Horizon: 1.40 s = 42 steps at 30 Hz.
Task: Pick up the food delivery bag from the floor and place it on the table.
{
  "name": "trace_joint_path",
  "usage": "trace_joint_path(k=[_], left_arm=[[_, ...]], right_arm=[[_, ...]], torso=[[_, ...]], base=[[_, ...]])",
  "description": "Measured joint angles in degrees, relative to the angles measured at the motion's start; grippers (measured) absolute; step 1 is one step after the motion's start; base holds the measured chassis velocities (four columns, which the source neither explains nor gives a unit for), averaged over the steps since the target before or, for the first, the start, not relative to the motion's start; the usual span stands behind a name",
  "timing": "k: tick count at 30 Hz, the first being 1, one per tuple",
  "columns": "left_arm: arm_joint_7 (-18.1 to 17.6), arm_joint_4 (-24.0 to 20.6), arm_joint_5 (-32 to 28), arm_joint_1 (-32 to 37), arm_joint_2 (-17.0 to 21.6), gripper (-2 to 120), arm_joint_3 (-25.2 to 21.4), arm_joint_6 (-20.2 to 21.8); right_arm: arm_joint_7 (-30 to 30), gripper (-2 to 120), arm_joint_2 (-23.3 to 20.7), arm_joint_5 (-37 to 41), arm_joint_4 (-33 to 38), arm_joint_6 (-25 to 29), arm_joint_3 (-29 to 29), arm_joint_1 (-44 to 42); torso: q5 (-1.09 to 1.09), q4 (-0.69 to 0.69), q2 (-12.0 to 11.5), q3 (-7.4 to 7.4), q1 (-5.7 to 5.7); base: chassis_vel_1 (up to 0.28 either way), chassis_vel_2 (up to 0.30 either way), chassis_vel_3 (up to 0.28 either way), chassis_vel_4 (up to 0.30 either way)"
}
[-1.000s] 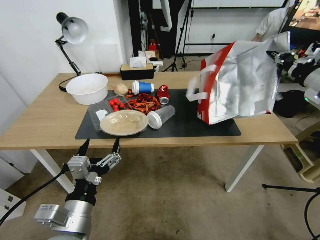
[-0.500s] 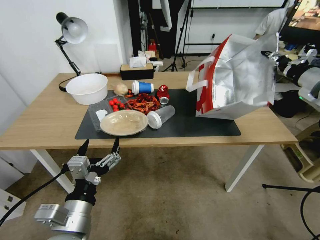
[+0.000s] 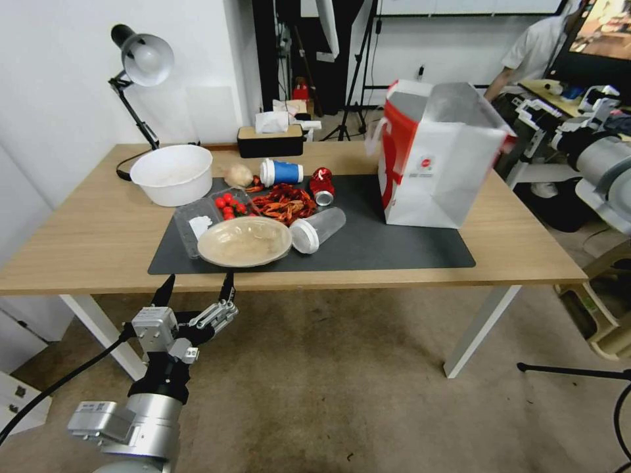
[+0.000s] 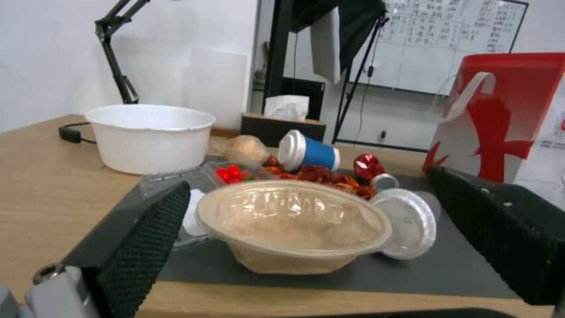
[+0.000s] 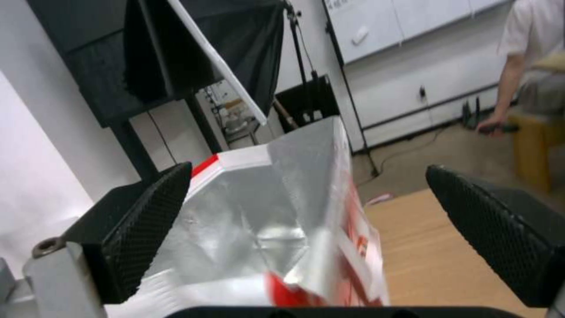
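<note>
**Right gripper spread wide beside upright delivery bag on table**

Right gripper (image 3: 534, 118), its two black fingers (image 5: 141, 221) parted wide with nothing between them, hangs at the far right edge of the table (image 3: 85, 243), just beside the top rim of the food delivery bag (image 3: 437, 164). Whether a fingertip touches the rim cannot be told. Seen from the right wrist, the bag's open mouth (image 5: 259, 212) and silver foil lining lie ahead of the spread fingers.

The bag stands upright on the right end of a dark grey mat (image 3: 394, 246), white face and small round red logo toward the robot, red side panel and white handle toward the other items. Its base rests on the mat, off the floor (image 3: 342, 394).

Left of it on the mat lie a clear lidded cup (image 3: 317, 230) on its side, a tan lidded bowl (image 3: 244, 242), a red can (image 3: 322, 186), a blue cup (image 3: 281, 172), reddish food scraps (image 3: 284, 202) and a tray of tomatoes (image 3: 227, 205). A white bowl (image 3: 172, 174), a desk lamp (image 3: 139, 62) and a tissue box (image 3: 271, 138) sit on the bare wood beyond.

Left gripper (image 3: 195, 290) is parked low before the table's near edge, fingers apart and empty, pointing at the tan bowl.
</note>
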Motion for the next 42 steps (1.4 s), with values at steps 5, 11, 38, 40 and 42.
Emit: trace_joint_path(k=[5,11,38,40,42], left_arm=[[0.29,-0.16,-0.28,-0.21,0.06,100,0.02,-0.03],[1.56,-0.16,-0.28,-0.69,0.08,100,-0.36,-1.29],[4.09,10.98,2.58,-2.23,0.54,100,-0.23,-12.20],[4.13,11.64,2.81,-2.34,0.58,100,-0.15,-12.59],[4.21,12.91,3.27,-2.46,0.57,100,-0.01,-13.15]], right_arm=[[-1.63,100,-1.31,-6.74,4.66,2.86,6.79,-9.33],[-2.96,100,-1.74,-18.42,11.35,12.41,12.70,-20.92],[-12.97,100,29.93,-53.58,21.35,37.43,14.46,-63.76],[-13.23,100,30.21,-53.48,20.97,37.30,14.11,-63.49],[-13.67,100,30.91,-53.17,20.20,36.94,13.26,-62.79]], torso=[[0.00,0.01,0.00,0.00,0.00],[0.00,0.05,0.00,0.00,-0.01],[-0.02,0.03,0.00,0.00,0.00],[-0.02,0.03,0.00,0.00,0.00],[0.00,0.03,-0.01,0.00,0.00]], base=[[0.000,0.000,0.000,0.000],[0.000,0.000,0.000,0.000],[0.000,0.000,0.000,0.000],[0.000,0.000,0.000,0.000],[0.000,0.000,0.000,0.000]])
